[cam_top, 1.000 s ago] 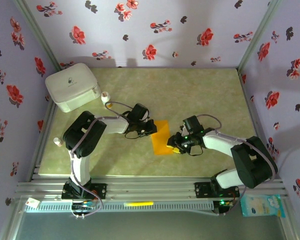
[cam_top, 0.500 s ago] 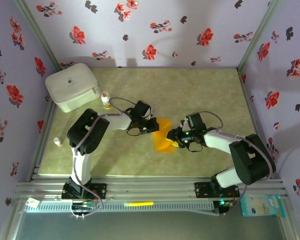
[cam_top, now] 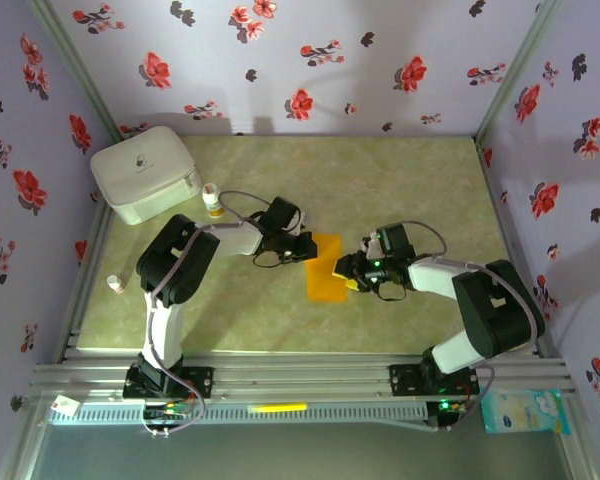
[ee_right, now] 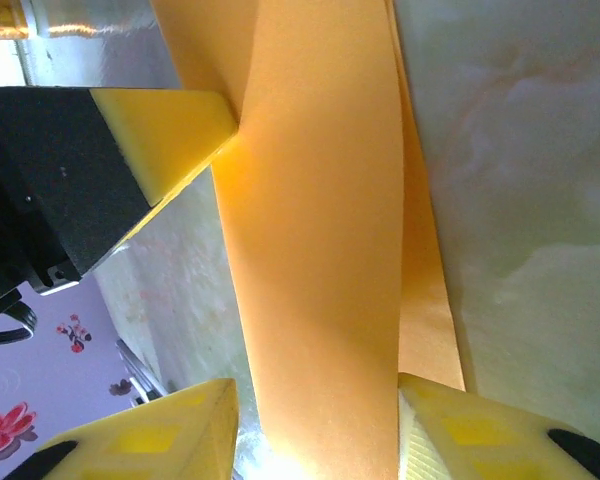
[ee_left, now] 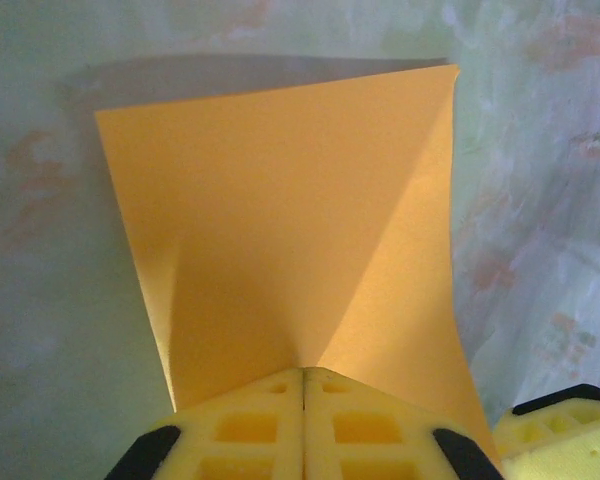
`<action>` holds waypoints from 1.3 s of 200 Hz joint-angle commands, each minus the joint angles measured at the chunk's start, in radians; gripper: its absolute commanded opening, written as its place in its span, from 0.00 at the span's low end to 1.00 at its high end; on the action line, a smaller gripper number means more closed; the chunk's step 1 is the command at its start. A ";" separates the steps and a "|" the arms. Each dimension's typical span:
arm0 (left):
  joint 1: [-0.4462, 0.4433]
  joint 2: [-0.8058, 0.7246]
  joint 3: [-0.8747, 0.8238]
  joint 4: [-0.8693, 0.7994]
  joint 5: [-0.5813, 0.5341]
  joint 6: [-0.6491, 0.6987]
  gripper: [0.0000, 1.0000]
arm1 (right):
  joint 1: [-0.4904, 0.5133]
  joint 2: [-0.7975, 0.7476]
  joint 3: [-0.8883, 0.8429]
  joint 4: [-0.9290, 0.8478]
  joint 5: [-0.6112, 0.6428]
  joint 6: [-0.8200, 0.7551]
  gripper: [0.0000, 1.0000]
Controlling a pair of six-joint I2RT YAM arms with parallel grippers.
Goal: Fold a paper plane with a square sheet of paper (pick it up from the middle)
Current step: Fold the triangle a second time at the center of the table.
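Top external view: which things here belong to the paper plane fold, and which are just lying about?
Job in hand: orange sheet of paper; left gripper, shut on the sheet's edge; right gripper, jaws either side of the sheet.
Lying about: white case; small white bottle with orange band; small white item at far left; pale packet at bottom right.

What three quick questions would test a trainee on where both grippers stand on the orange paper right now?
1. True or false: the left gripper stands open, clear of the orange paper sheet.
2. At the right gripper, the sheet runs: A) outside both fingers, B) between the fingers, C) nowhere near them.
3. Which object stands beside the white case?
Key: 1 false, it is shut on the sheet's edge. 2 B. 3 a small white bottle.
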 commanded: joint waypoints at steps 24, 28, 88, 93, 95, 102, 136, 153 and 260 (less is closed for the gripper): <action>0.011 0.019 0.022 -0.040 0.006 0.035 0.08 | -0.013 0.034 -0.011 0.064 -0.035 0.000 0.38; 0.010 0.016 0.023 -0.039 0.006 0.035 0.08 | -0.015 0.036 -0.011 0.067 -0.032 0.000 0.38; 0.011 -0.072 0.024 -0.023 0.008 0.040 0.27 | -0.025 0.075 -0.013 0.072 -0.020 0.011 0.18; 0.011 -0.083 0.021 -0.018 0.007 0.039 0.29 | -0.023 0.078 -0.013 0.070 -0.017 0.011 0.17; 0.010 -0.088 0.020 -0.017 0.007 0.039 0.30 | -0.024 0.080 -0.013 0.069 -0.015 0.011 0.16; 0.011 -0.103 0.015 -0.008 0.007 0.036 0.32 | -0.023 0.082 -0.013 0.067 -0.013 0.011 0.15; 0.001 -0.180 -0.030 0.019 0.004 0.049 0.38 | -0.025 0.084 -0.012 0.072 -0.018 0.015 0.11; -0.008 -0.219 -0.062 0.025 -0.004 0.073 0.39 | -0.025 0.082 -0.011 0.078 -0.027 0.018 0.14; -0.107 -0.323 -0.220 0.037 -0.125 0.131 0.32 | -0.011 0.135 0.013 0.163 -0.076 0.052 0.20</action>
